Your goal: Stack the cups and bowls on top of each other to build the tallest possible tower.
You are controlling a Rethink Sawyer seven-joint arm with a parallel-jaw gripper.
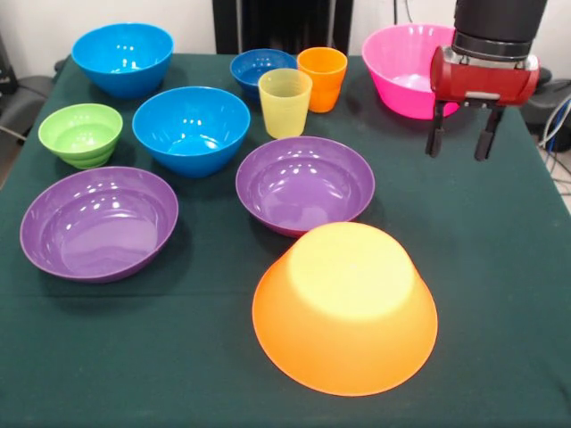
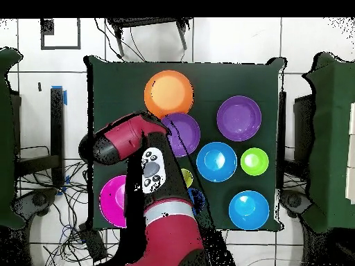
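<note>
Eight bowls and two cups sit spread over the dark green cloth of the desk (image 1: pixel 500 294), nothing stacked on anything. From the front, the landmark is the wide yellow-orange bowl (image 1: pixel 344 308), upside down, glossy, its flat bottom facing up. Just behind it sits a shallow purple bowl (image 1: pixel 305 183), mouth up, and a second purple bowl (image 1: pixel 98 221) lies well off to its left. Behind the near purple bowl stand the ribbed translucent yellow cup (image 1: pixel 285 102) and the orange cup (image 1: pixel 322 78), side by side and upright, with the small dark blue bowl (image 1: pixel 260 69) just behind the yellow cup. Two bright blue bowls (image 1: pixel 191 128) (image 1: pixel 122 57) and a small green bowl (image 1: pixel 80 134) fill the left. The large pink bowl (image 1: pixel 406 67) is far back on the right.

The hand (image 1: pixel 460 138) hangs in the air in front of the pink bowl, two dark fingers pointing down, apart, with nothing between them.

From overhead, the red arm (image 2: pixel 125 142) covers part of the pink bowl (image 2: pixel 112 201) and hides most of the cups; the yellow-orange bowl (image 2: pixel 168 93) lies clear, with a purple bowl (image 2: pixel 184 133) right next to it.
</note>
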